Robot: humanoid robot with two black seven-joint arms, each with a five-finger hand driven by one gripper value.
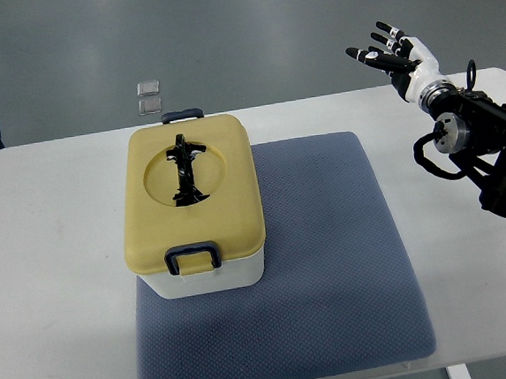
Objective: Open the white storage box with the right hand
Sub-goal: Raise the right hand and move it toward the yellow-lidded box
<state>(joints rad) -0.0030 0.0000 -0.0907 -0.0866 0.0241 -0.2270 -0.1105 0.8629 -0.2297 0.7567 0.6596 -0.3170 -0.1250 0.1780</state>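
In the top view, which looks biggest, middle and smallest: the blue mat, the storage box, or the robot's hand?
1. Blue mat, biggest.
2. Storage box, middle, though it stands taller, nearer the camera.
3. Right hand, smallest.

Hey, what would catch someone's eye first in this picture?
A white storage box with a yellow lid sits closed on the left part of a blue mat, a black handle folded into the lid's round recess. At upper right, the robot's right hand is raised with fingers spread, well clear of the box.
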